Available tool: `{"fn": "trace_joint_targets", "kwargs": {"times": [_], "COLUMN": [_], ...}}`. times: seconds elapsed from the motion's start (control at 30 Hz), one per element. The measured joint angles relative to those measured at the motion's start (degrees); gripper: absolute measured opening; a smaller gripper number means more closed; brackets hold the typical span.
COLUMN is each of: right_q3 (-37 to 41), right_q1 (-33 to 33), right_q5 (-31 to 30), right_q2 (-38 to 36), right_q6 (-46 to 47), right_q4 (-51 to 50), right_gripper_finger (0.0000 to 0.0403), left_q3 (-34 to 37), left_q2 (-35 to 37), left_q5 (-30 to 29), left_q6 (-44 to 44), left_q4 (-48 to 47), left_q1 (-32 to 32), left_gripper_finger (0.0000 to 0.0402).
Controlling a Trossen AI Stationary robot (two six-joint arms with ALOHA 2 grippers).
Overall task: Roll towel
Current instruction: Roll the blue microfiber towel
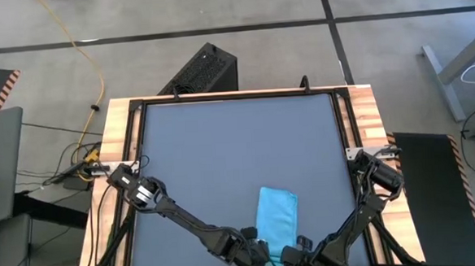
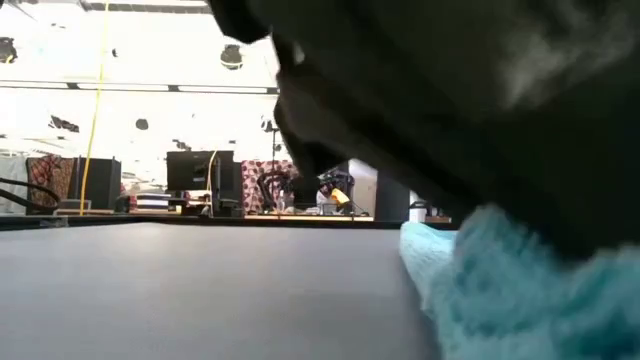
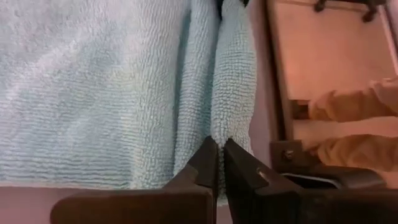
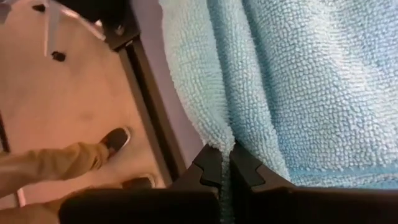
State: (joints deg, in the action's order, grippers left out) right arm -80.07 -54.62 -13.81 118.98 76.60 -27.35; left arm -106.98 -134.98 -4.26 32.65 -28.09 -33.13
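Towel [image 1: 277, 215] pinched at its near end by both grippers, low in the high view just right of centre.

Sky-blue cloth lies folded into a narrow strip on the dark grey tabletop [image 1: 222, 150], running up from the bottom edge of that view. Left gripper [image 1: 258, 254] meets its lower left corner and right gripper [image 1: 294, 254] its lower right corner — the two sit close together. In the left wrist view the fingers [image 3: 208, 163] are clamped tight on a fold of terry cloth; in the right wrist view the other pair [image 4: 214, 167] is likewise closed on a raised ridge of the fabric. Beyond the table edge there, a person's shoe [image 4: 115, 139] and tan trouser leg show at lower left.
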Motion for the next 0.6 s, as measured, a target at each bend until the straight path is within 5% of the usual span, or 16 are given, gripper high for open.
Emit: {"fn": "trace_joint_targets", "kwargs": {"times": [0.37, 0.6], "right_q3": [0.11, 3.77], "right_q1": [-0.06, -1.35], "right_q5": [2.35, 3.30], "right_q2": [-1.90, -2.25], "right_q6": [4.04, 9.23], "right_q4": [-2.44, 7.62], "right_gripper_finger": [0.0023, 0.0019], "left_q3": [0.02, 0.04], "left_q2": [0.34, 0.34], "left_q5": [11.33, 16.82], "left_q6": [-2.02, -2.03], "left_q4": [3.89, 5.89], "left_q1": [4.15, 5.12], "left_gripper_finger": [0.0000, 0.0000]}}
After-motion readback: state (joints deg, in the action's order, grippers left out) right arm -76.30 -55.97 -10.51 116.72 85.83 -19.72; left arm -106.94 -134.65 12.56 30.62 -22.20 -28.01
